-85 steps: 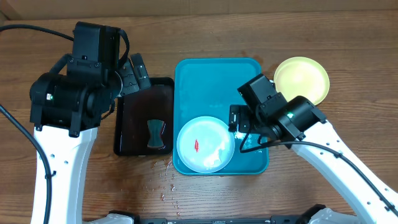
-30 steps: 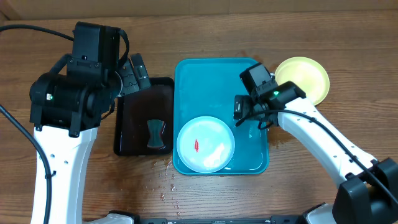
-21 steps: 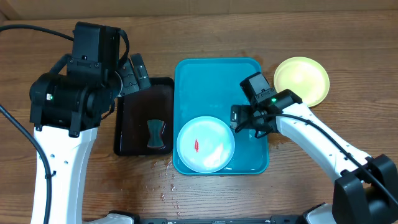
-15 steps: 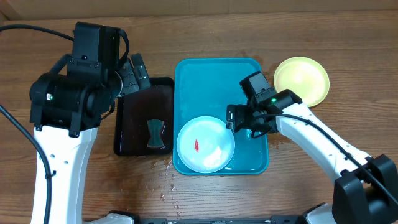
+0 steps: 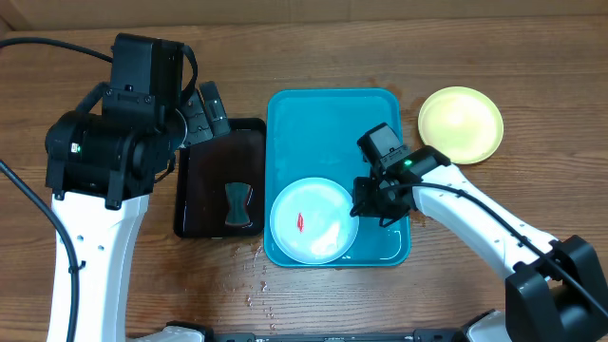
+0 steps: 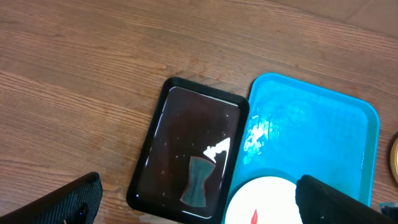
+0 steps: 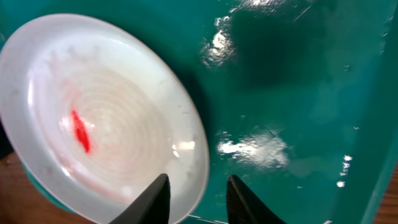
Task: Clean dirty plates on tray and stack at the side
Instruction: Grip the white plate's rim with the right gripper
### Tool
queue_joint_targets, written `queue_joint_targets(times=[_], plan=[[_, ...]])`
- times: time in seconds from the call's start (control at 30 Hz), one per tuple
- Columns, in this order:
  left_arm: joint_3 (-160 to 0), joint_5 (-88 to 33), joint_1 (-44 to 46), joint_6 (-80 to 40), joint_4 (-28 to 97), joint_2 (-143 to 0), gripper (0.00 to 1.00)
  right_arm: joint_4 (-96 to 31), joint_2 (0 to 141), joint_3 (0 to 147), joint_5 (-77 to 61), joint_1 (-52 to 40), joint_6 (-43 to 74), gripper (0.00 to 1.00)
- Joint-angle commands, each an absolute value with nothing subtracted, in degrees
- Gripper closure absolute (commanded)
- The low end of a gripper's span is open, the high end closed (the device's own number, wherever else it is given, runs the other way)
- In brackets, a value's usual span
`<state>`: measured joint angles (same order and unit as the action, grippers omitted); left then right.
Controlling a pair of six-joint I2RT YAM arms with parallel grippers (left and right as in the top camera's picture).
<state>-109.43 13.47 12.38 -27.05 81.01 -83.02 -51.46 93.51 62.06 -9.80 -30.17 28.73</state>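
Progress, partly: yellow plate (image 5: 461, 123) sat clean beside tray (image 5: 328, 133); smeared white plate (image 5: 313, 220) lay on it, uncleaned; right gripper (image 7: 198, 199) straddled its rim, gripping or not, couldn't tell; left gripper (image 6: 199, 199) gaped wide, empty.

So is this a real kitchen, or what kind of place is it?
Likely a robot practice bench, not a real kitchen: a wooden table, a teal tray holding a red-smeared plate, and a white robot arm reaching in.

One white plate (image 5: 313, 226), one yellow plate (image 5: 461, 124), one teal tray (image 5: 323, 133), one black tray (image 5: 204, 180), one dark bow-shaped piece (image 5: 237, 202).
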Motion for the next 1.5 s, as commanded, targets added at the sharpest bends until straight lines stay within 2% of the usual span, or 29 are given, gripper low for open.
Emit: queue_joint_targets(times=[0.0,0.33,0.63,0.7,0.83,1.47], plan=[[-109.75,13.08,12.78,-27.05,80.79,-82.5,0.0,-51.05,93.69,61.52,-11.51,-30.41,28.73,0.64],[-109.75,13.08,12.78,-27.03,80.79,-82.5,0.0,-54.11,98.48,61.54,-14.11,-30.06,28.34,0.67],[-109.75,13.08,12.78,-27.03,80.79,-82.5,0.0,-51.33,99.68,61.56,-13.58,-28.32,20.86,0.71],[-109.75,13.08,12.78,-27.03,80.79,-82.5,0.0,-51.46,99.68,61.56,-13.56,-28.32,20.16,0.75],[-109.75,13.08,12.78,-27.05,80.79,-82.5,0.0,-51.51,100.01,61.54,-12.23,-28.34,18.85,0.96],[-109.75,13.08,12.78,-27.05,80.79,-82.5,0.0,-47.99,100.12,61.49,-8.4,-28.32,17.54,0.96]])
